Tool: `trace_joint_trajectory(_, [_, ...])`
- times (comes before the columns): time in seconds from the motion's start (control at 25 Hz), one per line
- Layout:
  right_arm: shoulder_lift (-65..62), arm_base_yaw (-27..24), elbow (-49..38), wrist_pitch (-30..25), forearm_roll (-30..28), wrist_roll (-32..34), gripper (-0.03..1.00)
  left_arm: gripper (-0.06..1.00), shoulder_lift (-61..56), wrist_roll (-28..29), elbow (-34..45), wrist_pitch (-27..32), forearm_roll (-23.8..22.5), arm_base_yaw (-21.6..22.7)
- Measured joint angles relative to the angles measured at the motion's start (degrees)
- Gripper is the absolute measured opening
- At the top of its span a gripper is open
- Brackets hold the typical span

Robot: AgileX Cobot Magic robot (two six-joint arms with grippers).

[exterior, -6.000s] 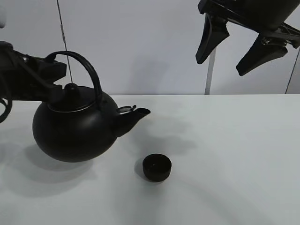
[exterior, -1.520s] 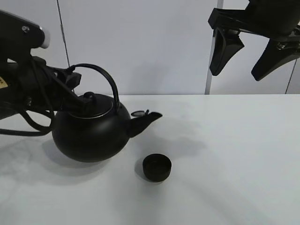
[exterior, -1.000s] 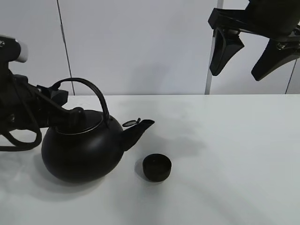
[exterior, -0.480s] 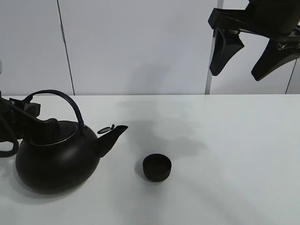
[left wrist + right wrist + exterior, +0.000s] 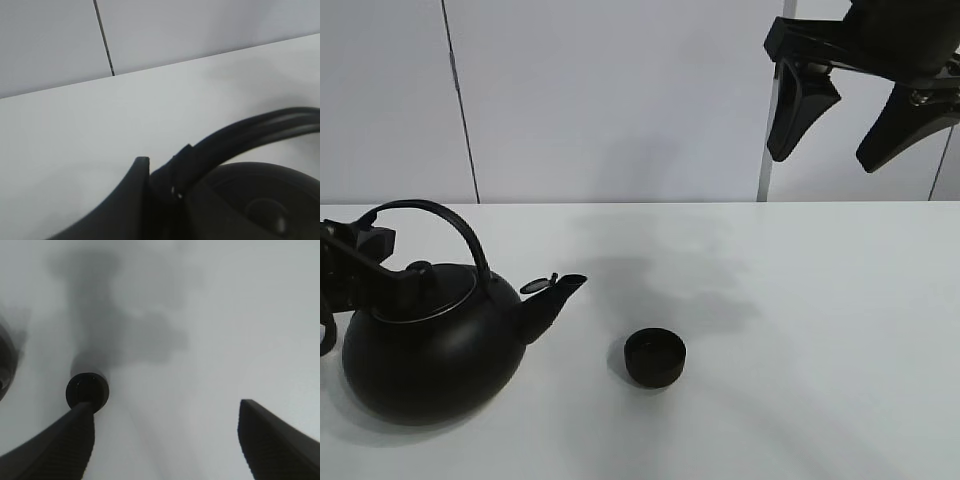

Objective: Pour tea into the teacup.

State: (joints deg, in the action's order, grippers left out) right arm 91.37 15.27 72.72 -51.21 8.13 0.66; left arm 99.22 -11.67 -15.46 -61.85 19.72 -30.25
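White table lies bare around teacup; right jaws spread, left jaws pinch kettle handle.

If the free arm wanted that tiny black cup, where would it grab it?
Probably by the rim, coming straight down from above. The teacup is low, round and has no handle, so there is no side grip; it stands upright and apart from the kettle, leaving room around it. The right gripper hangs open high above, fingers spread wider than the cup.

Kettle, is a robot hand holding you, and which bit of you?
Yes. The left gripper holds the kettle by its arched handle. The right gripper hangs open, holding nothing.
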Motion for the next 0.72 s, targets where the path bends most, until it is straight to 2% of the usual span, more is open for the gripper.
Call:
trace_joint_trajectory(0.12, [0.0,0.0,0.0,0.0,0.0,0.0,0.55,0.12,0.0,0.4,0.4,-0.5,-0.4,0.0])
trace_joint_trajectory(0.4, [0.0,0.0,0.0,0.0,0.0,0.0,0.55,0.26,-0.1,1.5,0.7,-1.6,-0.8,0.0])
trace_joint_trajectory(0.72, [0.0,0.0,0.0,0.0,0.0,0.0,0.55,0.32,-0.8,5.2,4.7,-3.4,-0.7,0.0])
